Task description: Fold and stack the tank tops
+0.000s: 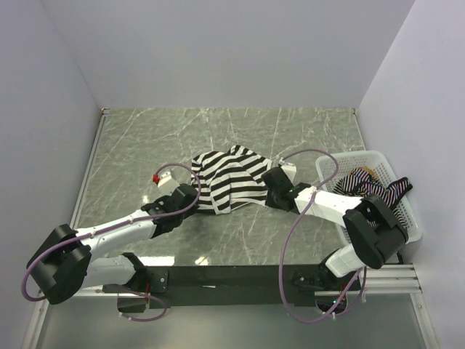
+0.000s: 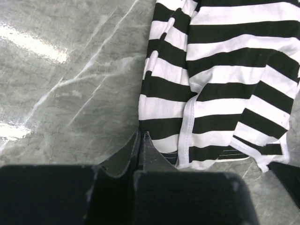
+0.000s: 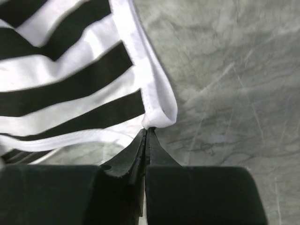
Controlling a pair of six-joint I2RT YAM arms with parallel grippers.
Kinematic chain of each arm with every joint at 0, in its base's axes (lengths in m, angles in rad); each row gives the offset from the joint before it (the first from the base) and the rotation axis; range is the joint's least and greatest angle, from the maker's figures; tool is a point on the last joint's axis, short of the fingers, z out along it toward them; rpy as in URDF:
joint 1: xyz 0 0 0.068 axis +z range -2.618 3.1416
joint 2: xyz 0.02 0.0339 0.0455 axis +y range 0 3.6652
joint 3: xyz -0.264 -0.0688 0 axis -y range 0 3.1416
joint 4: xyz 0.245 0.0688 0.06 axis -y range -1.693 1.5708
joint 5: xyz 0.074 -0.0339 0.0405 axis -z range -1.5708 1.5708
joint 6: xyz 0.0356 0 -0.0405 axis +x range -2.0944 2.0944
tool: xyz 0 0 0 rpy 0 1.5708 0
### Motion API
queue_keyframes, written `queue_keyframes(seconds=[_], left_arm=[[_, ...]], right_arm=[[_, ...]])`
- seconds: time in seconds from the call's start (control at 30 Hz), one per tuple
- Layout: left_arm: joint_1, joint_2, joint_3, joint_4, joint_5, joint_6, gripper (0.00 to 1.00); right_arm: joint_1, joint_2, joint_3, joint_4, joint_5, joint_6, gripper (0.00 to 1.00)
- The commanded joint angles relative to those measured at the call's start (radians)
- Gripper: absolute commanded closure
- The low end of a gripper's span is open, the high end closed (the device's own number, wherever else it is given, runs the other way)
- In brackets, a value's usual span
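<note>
Gripping at left: left hand point(image 2: 141, 136), fingers clenched on the near-left hem of the striped tank top point(image 1: 232, 178) (the tips meet right at the cloth's edge in the wrist view).
Mid-scene: the bold black-and-white top lies bunched and rumpled on the marble surface point(image 1: 145, 145), between the two hands.
At right: right hand point(image 3: 148, 130), clenched on a white-trimmed corner at the top's right side, the hem pinched at the fingertips.
Far right: white mesh basket point(image 1: 363, 156) at the surface's right edge, beside the right arm.
Basket contents: thin-striped top point(image 1: 381, 190) with dark trim, one end draped over the right rim; a scrap of tan-brown cloth point(image 1: 367, 173) shows behind it.
</note>
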Motion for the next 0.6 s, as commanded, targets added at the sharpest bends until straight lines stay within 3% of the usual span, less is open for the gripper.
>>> queue_keyframes(seconds=[0.0,0.13,0.23,0.47,0.57], left_arm=[[0.005,-0.014,-0.018,0.029,0.005,0.013,1.00],[0.006,-0.011,-0.029,0.026,0.000,0.021,0.99],[0.012,-0.008,-0.041,0.027,0.003,0.030,1.00],[0.021,-0.028,-0.066,0.017,0.048,0.053,1.00],[0.021,-0.040,-0.067,0.013,0.061,0.069,1.00]], right_arm=[[0.006,-0.018,0.149,-0.045,0.044,-0.031,1.00],[0.002,-0.055,0.364,-0.109,0.021,-0.106,1.00],[-0.038,0.022,0.615,-0.166,-0.010,-0.158,1.00],[-0.195,0.481,1.325,-0.286,-0.099,-0.178,1.00],[-0.227,0.681,1.528,-0.316,-0.125,-0.177,1.00]])
